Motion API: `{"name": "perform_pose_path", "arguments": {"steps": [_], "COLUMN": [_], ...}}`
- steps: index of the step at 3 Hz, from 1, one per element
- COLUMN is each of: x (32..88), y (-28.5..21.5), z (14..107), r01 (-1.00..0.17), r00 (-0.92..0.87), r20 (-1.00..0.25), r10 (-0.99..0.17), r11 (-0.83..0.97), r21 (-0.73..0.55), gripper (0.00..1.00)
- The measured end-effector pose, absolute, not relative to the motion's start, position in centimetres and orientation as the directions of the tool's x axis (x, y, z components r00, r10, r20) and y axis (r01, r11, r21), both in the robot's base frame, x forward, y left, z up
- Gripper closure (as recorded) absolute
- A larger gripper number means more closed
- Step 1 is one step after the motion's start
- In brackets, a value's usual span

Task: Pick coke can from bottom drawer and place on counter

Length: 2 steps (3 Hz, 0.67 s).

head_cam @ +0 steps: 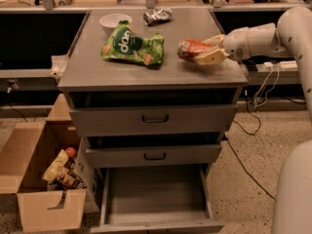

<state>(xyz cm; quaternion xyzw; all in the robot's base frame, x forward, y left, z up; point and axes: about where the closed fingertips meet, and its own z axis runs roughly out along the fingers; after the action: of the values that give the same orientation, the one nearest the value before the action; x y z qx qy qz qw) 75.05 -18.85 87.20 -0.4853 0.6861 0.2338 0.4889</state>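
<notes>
Nearest to you, far below your claw and off to its left, the bottom drawer (156,194) stands pulled out, and you see only its flat grey floor. Further left down there sits a cardboard box (46,211) with packets inside. Above the open drawer come two shallower drawers (122,121) with black loop handles, both under the claw's level.

Now up to the table (146,74). Your claw (201,50) reaches in from the right on the pale arm (263,38), over the table's right side. Its cream fingers are clamped on the coke can (187,48), one above and one below. The can lies on its side, pointing left from the claw. Whether the can touches the table surface, you cannot tell.

Just left of the can lies the green snack bag (131,45), close but apart from it. Beyond the bag, further left and back, there's a white bowl (115,21). A shiny can sits at the table's far edge, behind and left of your claw.
</notes>
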Motion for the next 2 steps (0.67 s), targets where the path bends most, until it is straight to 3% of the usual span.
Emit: {"name": "perform_pose_path", "arguments": {"steps": [1, 2], "x": [76.7, 78.1], "y": [-18.6, -18.7], "z": [86.4, 86.2], "r01": [-0.879, -0.855], "r00": [-0.100, -0.130], "r20": [-0.897, -0.903], "r10": [-0.430, -0.409], "r11": [0.460, 0.507], "r21": [-0.123, -0.106], "gripper": [1.00, 0.82]}}
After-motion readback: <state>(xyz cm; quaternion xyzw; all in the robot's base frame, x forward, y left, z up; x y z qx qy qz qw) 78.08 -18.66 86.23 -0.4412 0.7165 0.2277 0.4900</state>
